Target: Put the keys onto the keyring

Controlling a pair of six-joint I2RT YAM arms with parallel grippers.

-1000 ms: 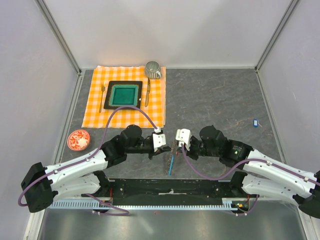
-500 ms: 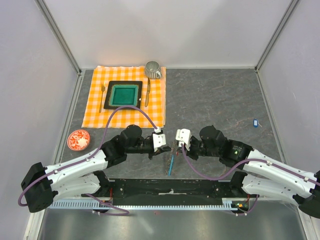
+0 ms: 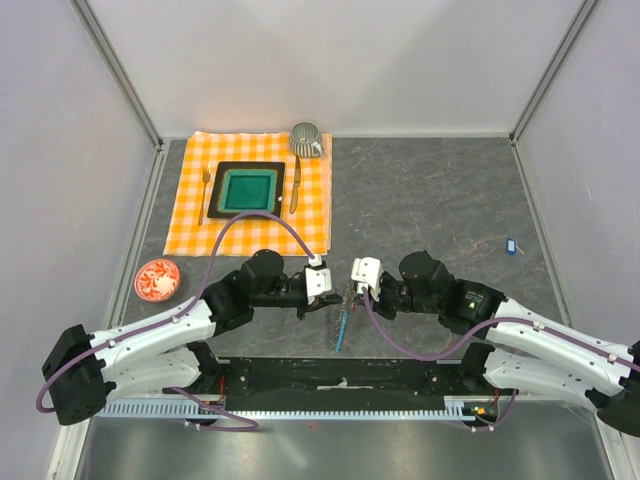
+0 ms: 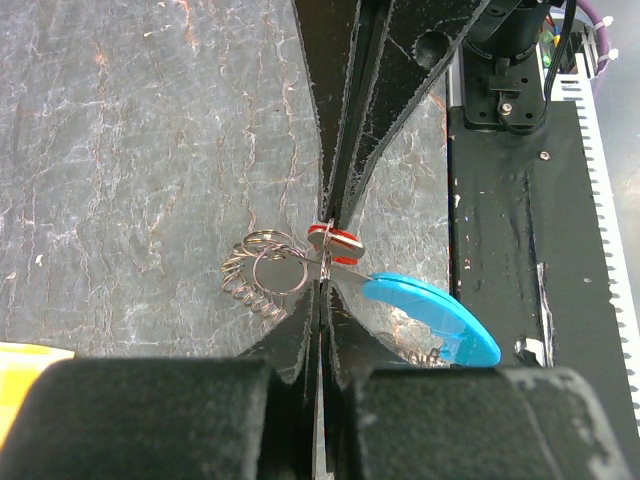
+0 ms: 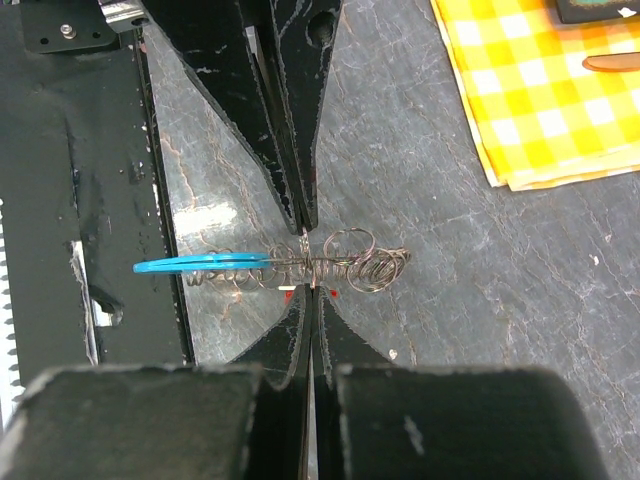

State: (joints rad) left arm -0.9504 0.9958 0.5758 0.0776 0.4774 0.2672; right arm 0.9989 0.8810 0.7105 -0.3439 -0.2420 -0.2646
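The keyring (image 3: 343,318), a thin metal coil with a light-blue strip (image 4: 430,318), hangs between my two grippers well above the table at the near middle. My left gripper (image 4: 322,288) is shut on its coil (image 4: 262,275). My right gripper (image 5: 312,290) is shut tip to tip against it, with the red key tag (image 4: 335,238) showing at its fingertips; red bits (image 5: 290,294) show on both sides of its tips. The coil (image 5: 350,265) and strip (image 5: 200,265) also show in the right wrist view. The dark blue key (image 3: 510,244) lies alone on the table at the far right.
An orange checked cloth (image 3: 195,225) at the back left carries a black tray (image 3: 216,190) with a green plate, a fork (image 3: 205,190), a knife (image 3: 296,185) and a metal cup (image 3: 306,138). A red-patterned saucer (image 3: 157,279) lies at the left. The black base plate (image 3: 340,378) runs along the near edge.
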